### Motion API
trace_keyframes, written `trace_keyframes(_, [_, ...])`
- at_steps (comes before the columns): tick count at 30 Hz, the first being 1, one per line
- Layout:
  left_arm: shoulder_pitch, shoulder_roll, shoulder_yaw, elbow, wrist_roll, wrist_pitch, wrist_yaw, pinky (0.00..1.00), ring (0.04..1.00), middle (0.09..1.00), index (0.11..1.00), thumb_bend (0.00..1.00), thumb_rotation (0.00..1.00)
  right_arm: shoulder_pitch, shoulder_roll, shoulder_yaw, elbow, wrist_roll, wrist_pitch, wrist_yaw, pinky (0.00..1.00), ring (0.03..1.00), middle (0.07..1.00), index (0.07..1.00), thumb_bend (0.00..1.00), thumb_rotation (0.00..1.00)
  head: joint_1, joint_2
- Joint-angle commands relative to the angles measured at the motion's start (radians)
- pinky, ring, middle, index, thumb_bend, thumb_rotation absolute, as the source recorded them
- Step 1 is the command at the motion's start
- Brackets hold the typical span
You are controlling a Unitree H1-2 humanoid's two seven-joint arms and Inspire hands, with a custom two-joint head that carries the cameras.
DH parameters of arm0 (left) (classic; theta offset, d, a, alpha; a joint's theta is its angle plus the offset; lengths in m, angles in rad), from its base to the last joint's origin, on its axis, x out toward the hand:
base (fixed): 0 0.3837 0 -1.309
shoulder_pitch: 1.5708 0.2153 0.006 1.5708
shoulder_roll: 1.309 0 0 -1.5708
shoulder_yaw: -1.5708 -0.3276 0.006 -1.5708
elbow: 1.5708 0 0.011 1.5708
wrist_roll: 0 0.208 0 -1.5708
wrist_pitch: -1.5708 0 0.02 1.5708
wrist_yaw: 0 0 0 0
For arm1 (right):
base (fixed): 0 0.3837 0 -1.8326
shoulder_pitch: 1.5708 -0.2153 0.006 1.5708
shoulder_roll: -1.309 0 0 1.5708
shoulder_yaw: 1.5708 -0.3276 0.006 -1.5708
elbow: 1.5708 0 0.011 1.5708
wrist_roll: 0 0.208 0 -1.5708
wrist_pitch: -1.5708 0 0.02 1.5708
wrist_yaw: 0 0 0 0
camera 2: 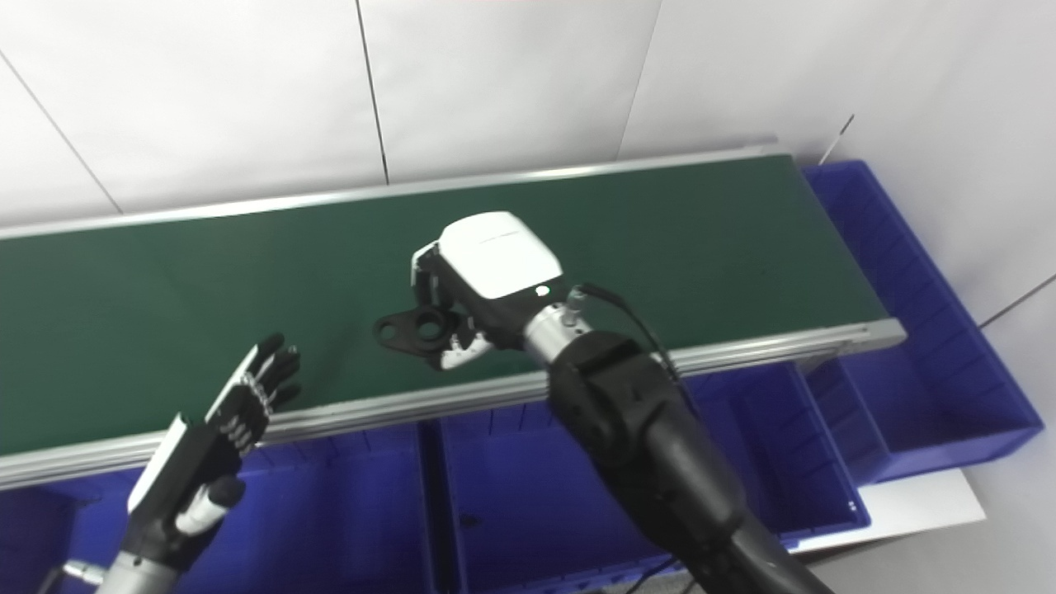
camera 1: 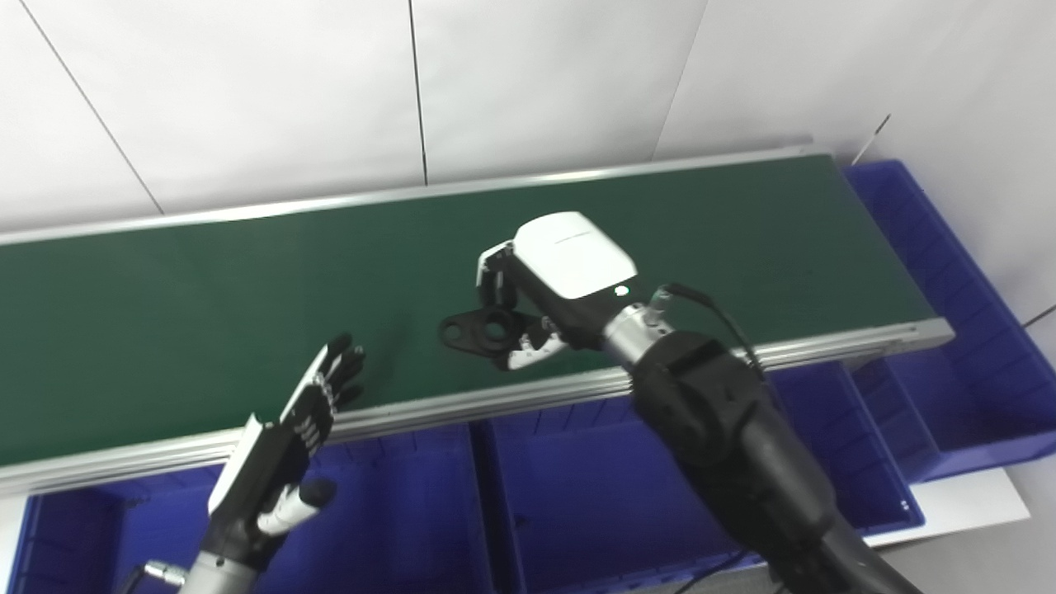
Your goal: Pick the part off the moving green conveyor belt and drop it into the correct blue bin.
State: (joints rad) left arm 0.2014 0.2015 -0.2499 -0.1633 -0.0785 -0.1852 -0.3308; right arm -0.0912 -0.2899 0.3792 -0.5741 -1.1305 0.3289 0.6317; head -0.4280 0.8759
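Note:
A flat black part (camera 1: 474,330) with two round holes is held in my right hand (camera 1: 540,285), which is shut on it over the near half of the green conveyor belt (camera 1: 206,297). The part sticks out to the left of the fingers, and I cannot tell whether it touches the belt. My left hand (camera 1: 285,445) is open, fingers straight and pointing up, above the belt's near metal rail and a blue bin (camera 1: 396,520).
A row of blue bins runs below the belt's near rail (camera 1: 462,404), with another bin (camera 1: 594,503) under my right forearm. A larger blue bin (camera 1: 973,330) wraps the belt's right end. A white wall stands behind the belt.

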Motion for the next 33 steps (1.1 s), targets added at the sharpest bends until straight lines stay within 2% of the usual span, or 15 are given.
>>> trace_keyframes(1, [-0.017, 0.007, 0.004, -0.048, -0.009, 0.010, -0.008, 0.94, 0.967, 0.963, 1.000, 0.90, 0.83, 0.025, -0.009, -0.017, -0.046, -0.015, -0.030, 0.009, 0.16, 0.227, 0.471, 0.486, 0.53, 0.00, 0.001, 0.012])
trace_keyframes(6, [-0.027, 0.004, 0.001, -0.072, 0.002, 0.045, -0.009, 0.93, 0.969, 0.965, 1.000, 0.92, 0.83, 0.114, -0.022, -0.044, -0.066, -0.022, -0.037, 0.043, 0.21, 0.289, 0.476, 0.488, 0.52, 0.00, 0.018, 0.032])
trace_keyframes(8, [-0.027, 0.001, -0.001, -0.079, 0.010, 0.053, -0.006, 0.93, 0.968, 0.965, 1.000, 0.92, 0.84, 0.156, -0.025, -0.056, -0.071, -0.012, -0.042, 0.034, 0.17, 0.241, 0.472, 0.488, 0.52, 0.00, 0.030, 0.037])
trace_keyframes(13, [-0.027, -0.009, -0.006, -0.079, 0.019, 0.051, -0.006, 0.91, 0.962, 0.960, 1.000, 0.90, 0.83, 0.256, -0.036, -0.074, -0.068, -0.003, -0.050, 0.025, 0.17, 0.247, 0.472, 0.488, 0.52, 0.00, 0.045, 0.035])
trace_keyframes(18, [-0.022, -0.009, -0.007, -0.087, 0.023, 0.057, -0.006, 0.91, 0.956, 0.958, 1.000, 0.90, 0.83, 0.324, -0.041, -0.080, -0.033, -0.013, -0.077, -0.025, 0.17, 0.249, 0.472, 0.488, 0.52, 0.00, 0.047, 0.033])
trace_keyframes(22, [-0.018, -0.011, -0.008, -0.086, 0.022, 0.052, -0.005, 0.91, 0.952, 0.953, 1.000, 0.90, 0.83, 0.350, -0.043, -0.080, 0.021, -0.032, -0.113, -0.104, 0.16, 0.237, 0.471, 0.486, 0.52, 0.00, 0.052, 0.031])
trace_keyframes(24, [-0.017, -0.012, -0.008, -0.087, 0.024, 0.053, -0.004, 0.91, 0.957, 0.955, 1.000, 0.90, 0.83, 0.350, -0.049, -0.071, 0.045, -0.065, -0.119, -0.110, 0.21, 0.283, 0.473, 0.487, 0.52, 0.01, 0.054, 0.032])
trace_keyframes(25, [-0.016, -0.013, -0.008, -0.088, 0.026, 0.053, -0.003, 0.91, 0.958, 0.955, 1.000, 0.90, 0.83, 0.349, -0.051, -0.068, 0.055, -0.083, -0.121, -0.111, 0.26, 0.340, 0.451, 0.518, 0.52, 0.01, 0.055, 0.033])
trace_keyframes(26, [-0.016, -0.013, -0.009, -0.089, 0.027, 0.053, -0.002, 0.91, 0.957, 0.955, 1.000, 0.89, 0.83, 0.348, -0.052, -0.066, 0.065, -0.095, -0.123, -0.114, 0.36, 0.435, 0.535, 0.575, 0.60, 0.22, 0.056, 0.033])
trace_keyframes(27, [-0.015, -0.014, -0.009, -0.090, 0.028, 0.053, -0.002, 0.91, 0.957, 0.955, 1.000, 0.89, 0.83, 0.347, -0.053, -0.066, 0.072, -0.104, -0.123, -0.116, 0.37, 0.453, 0.552, 0.599, 0.62, 0.27, 0.058, 0.033])
trace_keyframes(30, [-0.015, -0.016, -0.011, -0.088, 0.026, 0.053, -0.003, 0.91, 0.955, 0.956, 1.000, 0.89, 0.83, 0.348, -0.053, -0.068, 0.081, -0.128, -0.124, -0.115, 0.54, 0.644, 0.731, 0.769, 0.84, 0.58, 0.061, 0.033])
trace_keyframes(31, [-0.014, -0.018, -0.012, -0.088, 0.029, 0.053, -0.001, 0.91, 0.955, 0.955, 1.000, 0.89, 0.83, 0.347, -0.054, -0.068, 0.079, -0.139, -0.123, -0.105, 0.55, 0.660, 0.744, 0.780, 0.85, 0.60, 0.068, 0.031])
trace_keyframes(32, [-0.014, -0.020, -0.013, -0.089, 0.032, 0.053, 0.001, 0.91, 0.954, 0.953, 1.000, 0.89, 0.83, 0.347, -0.055, -0.069, 0.077, -0.146, -0.123, -0.097, 0.68, 0.768, 0.835, 0.839, 0.94, 0.71, 0.068, 0.031])
trace_keyframes(33, [-0.014, -0.023, -0.014, -0.088, 0.036, 0.052, 0.003, 0.91, 0.954, 0.952, 1.000, 0.89, 0.84, 0.348, -0.055, -0.070, 0.075, -0.152, -0.123, -0.094, 0.77, 0.831, 0.885, 0.869, 0.97, 0.77, 0.075, 0.028])
